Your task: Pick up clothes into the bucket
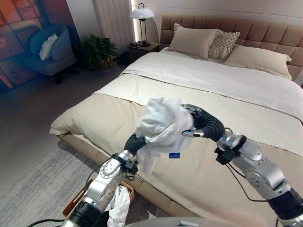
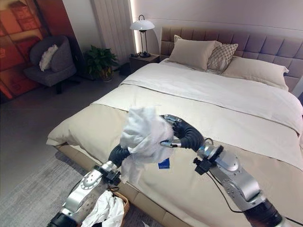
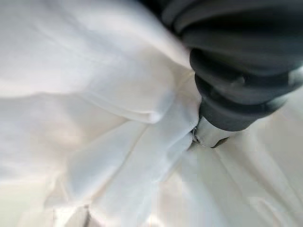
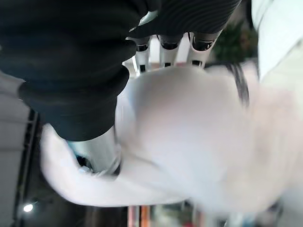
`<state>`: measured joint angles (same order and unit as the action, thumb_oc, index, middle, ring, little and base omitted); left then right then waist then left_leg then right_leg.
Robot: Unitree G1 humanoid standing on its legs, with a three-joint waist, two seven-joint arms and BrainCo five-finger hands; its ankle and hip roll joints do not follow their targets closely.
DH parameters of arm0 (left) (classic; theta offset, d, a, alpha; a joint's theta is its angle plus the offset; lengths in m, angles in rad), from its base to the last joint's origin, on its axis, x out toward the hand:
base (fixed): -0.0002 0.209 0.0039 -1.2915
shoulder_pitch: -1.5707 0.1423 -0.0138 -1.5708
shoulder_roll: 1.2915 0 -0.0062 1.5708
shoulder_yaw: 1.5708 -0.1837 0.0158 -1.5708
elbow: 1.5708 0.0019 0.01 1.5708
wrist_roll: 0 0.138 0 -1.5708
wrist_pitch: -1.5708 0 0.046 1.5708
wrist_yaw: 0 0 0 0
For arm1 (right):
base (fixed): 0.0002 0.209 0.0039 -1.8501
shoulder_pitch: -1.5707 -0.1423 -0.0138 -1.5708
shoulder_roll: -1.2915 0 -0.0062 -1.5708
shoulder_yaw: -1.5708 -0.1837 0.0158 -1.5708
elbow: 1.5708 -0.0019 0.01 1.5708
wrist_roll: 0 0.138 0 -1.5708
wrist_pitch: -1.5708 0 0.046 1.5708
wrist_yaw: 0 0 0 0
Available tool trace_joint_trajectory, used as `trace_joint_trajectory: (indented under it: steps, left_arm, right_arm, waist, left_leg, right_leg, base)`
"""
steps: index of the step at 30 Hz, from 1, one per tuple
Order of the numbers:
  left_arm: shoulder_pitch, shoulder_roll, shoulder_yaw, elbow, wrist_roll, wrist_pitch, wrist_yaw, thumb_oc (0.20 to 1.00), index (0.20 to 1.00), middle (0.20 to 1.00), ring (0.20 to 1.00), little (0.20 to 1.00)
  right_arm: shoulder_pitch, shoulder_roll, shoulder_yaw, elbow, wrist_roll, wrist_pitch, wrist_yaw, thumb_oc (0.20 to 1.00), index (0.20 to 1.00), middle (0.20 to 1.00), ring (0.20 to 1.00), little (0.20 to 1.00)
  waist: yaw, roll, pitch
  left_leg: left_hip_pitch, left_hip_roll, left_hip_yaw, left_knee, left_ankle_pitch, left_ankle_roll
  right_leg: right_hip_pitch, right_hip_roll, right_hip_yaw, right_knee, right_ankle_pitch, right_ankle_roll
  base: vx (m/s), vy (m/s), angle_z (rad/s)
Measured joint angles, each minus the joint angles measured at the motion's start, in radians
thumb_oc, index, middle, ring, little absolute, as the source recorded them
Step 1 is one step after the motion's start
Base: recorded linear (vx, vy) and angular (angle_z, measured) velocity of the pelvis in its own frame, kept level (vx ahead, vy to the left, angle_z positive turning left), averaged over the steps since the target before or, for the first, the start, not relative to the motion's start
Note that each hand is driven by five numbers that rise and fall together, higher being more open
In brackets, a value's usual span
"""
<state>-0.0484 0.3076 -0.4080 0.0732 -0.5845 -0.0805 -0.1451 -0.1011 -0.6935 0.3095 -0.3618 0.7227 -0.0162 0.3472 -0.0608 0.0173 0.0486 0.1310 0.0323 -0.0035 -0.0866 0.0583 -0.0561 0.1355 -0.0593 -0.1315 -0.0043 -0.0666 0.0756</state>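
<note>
**Item: white garment, held aloft between both robot hands**

- Garment: bunched white cloth with a small blue tag, raised above the near edge of the bed. A loose tail hangs toward 6 o'clock.
- Right robot hand: at the garment's 3 o'clock side. Its wrist view shows fingers and thumb round the bundle, opening to release the cloth.
- Left robot hand: at the garment's 7 o'clock side, its cover pressed into the folds. Fingers are buried in cloth, so I cannot tell whether they grip.
- Bucket: a woven basket on the floor at 7 o'clock from the garment, beside the bed base. It already holds white clothes.
- Other: pillows at 12 o'clock, lamp and plant at 11 o'clock, armchair at 10 o'clock.

Handling note (judgement): the step is carrying the garment to the bucket. Swing the left hand alone toward 7 o'clock, first making sure its grip is firm. Centre the bundle over the opening, so the hanging tail falls inside the rim. Lower before releasing, or the cloth may drape outside.
</note>
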Motion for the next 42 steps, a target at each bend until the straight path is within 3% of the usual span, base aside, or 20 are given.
trace_joint_trajectory:
  steps: [4, 11, 13, 19, 24, 26, 31, 35, 37, 42]
  left_arm:
    - [0.080, -0.061, 0.052, 0.004, -0.078, 0.008, 0.023, 0.200, 0.200, 0.200, 0.200, 0.200]
    - [0.172, -0.070, 0.324, 0.006, -0.095, -0.010, 0.062, 0.200, 0.200, 0.200, 0.200, 0.200]
    - [0.198, -0.059, 0.403, 0.006, -0.095, -0.040, 0.087, 0.200, 0.200, 0.200, 0.200, 0.200]
    - [0.253, -0.032, 0.579, 0.000, 0.055, -0.105, 0.132, 0.200, 0.200, 0.200, 0.200, 0.200]
    - [0.284, 0.002, 0.631, 0.028, 0.121, -0.142, 0.158, 0.200, 0.200, 0.200, 0.200, 0.200]
    - [0.292, 0.012, 0.633, 0.065, 0.136, -0.154, 0.172, 0.200, 0.200, 0.200, 0.200, 0.200]
    - [0.279, 0.099, 0.632, 0.234, 0.244, -0.158, 0.207, 0.200, 0.200, 0.200, 0.200, 0.200]
    - [0.263, 0.153, 0.629, 0.354, 0.296, -0.153, 0.230, 0.200, 0.200, 0.200, 0.200, 0.200]
    - [0.222, 0.194, 0.625, 0.468, 0.319, -0.146, 0.246, 0.200, 0.200, 0.200, 0.200, 0.200]
    - [0.159, 0.274, 0.619, 0.622, 0.377, -0.137, 0.273, 0.200, 0.200, 0.200, 0.200, 0.200]
  right_arm:
    - [0.069, 0.053, -0.050, 0.008, 0.006, -0.002, -0.019, 1.000, 1.000, 1.000, 1.000, 1.000]
    - [0.309, 0.205, -0.215, 0.135, -0.052, -0.007, -0.030, 1.000, 1.000, 1.000, 1.000, 1.000]
    - [0.377, 0.199, -0.249, 0.192, -0.106, 0.003, -0.053, 1.000, 1.000, 1.000, 1.000, 1.000]
    - [0.487, 0.299, -0.345, 0.435, -0.229, -0.006, -0.096, 1.000, 1.000, 1.000, 1.000, 1.000]
    - [0.460, 0.349, -0.378, 0.687, -0.287, -0.033, -0.156, 1.000, 1.000, 1.000, 1.000, 1.000]
    - [0.454, 0.363, -0.386, 0.781, -0.298, -0.060, -0.176, 1.000, 1.000, 1.000, 1.000, 1.000]
    - [0.373, 0.360, -0.393, 1.073, -0.438, -0.067, -0.263, 1.000, 1.000, 1.000, 1.000, 1.000]
    - [0.356, 0.356, -0.399, 1.144, -0.490, -0.074, -0.292, 1.000, 1.000, 1.000, 1.000, 1.000]
    - [0.331, 0.339, -0.397, 1.174, -0.518, -0.084, -0.294, 1.000, 1.000, 1.000, 1.000, 1.000]
    - [0.277, 0.319, -0.396, 1.269, -0.558, -0.091, -0.319, 1.000, 1.000, 1.000, 1.000, 1.000]
  waist:
    - [-0.005, -0.018, 0.008]
    - [0.001, -0.030, 0.014]
    - [0.003, -0.028, 0.017]
    - [0.021, -0.038, 0.025]
    - [0.025, -0.041, 0.042]
    - [0.047, -0.034, 0.055]
    - [0.073, -0.045, 0.139]
    - [0.075, -0.057, 0.196]
    - [0.076, -0.066, 0.241]
    - [0.077, -0.094, 0.291]
  left_leg:
    - [0.001, 0.002, 0.001, 0.000, 0.000, 0.000]
    - [-0.002, 0.002, -0.002, 0.000, -0.003, -0.001]
    - [-0.006, 0.000, -0.002, -0.001, -0.006, 0.000]
    - [-0.023, -0.005, -0.027, 0.000, -0.006, 0.000]
    - [-0.041, -0.012, -0.048, 0.007, -0.006, 0.000]
    - [-0.075, -0.016, -0.055, 0.020, -0.006, 0.000]
    - [-0.179, -0.032, -0.089, 0.091, -0.007, -0.002]
    - [-0.241, -0.040, -0.108, 0.134, -0.010, -0.005]
    - [-0.314, -0.050, -0.110, 0.192, -0.024, -0.006]
    - [-0.374, -0.064, -0.107, 0.238, -0.047, 0.005]
  right_leg:
    - [-0.001, 0.002, 0.003, 0.000, 0.000, 0.000]
    - [0.001, 0.002, -0.002, -0.001, 0.000, 0.000]
    - [-0.001, 0.000, -0.005, -0.002, -0.001, -0.001]
    - [-0.002, -0.003, -0.024, -0.009, -0.001, 0.000]
    - [-0.012, -0.009, -0.044, -0.005, -0.005, 0.004]
    - [-0.035, -0.012, -0.050, 0.007, -0.005, 0.005]
    - [-0.117, -0.026, -0.081, 0.061, -0.011, 0.007]
    - [-0.183, -0.041, -0.095, 0.123, -0.030, 0.005]
    - [-0.267, -0.058, -0.092, 0.211, -0.055, 0.005]
    - [-0.337, -0.079, -0.080, 0.276, -0.077, 0.003]
  base:
    - [0.01, 0.000, -0.02]
    - [0.00, 0.001, 0.00]
    - [0.01, 0.018, 0.04]
    - [-0.02, 0.020, 0.09]
    - [-0.08, 0.034, 0.14]
    - [-0.11, 0.026, 0.10]
    - [-0.12, 0.048, 0.20]
    - [-0.13, 0.077, 0.16]
    - [-0.09, 0.085, 0.06]
    - [-0.02, 0.073, -0.01]
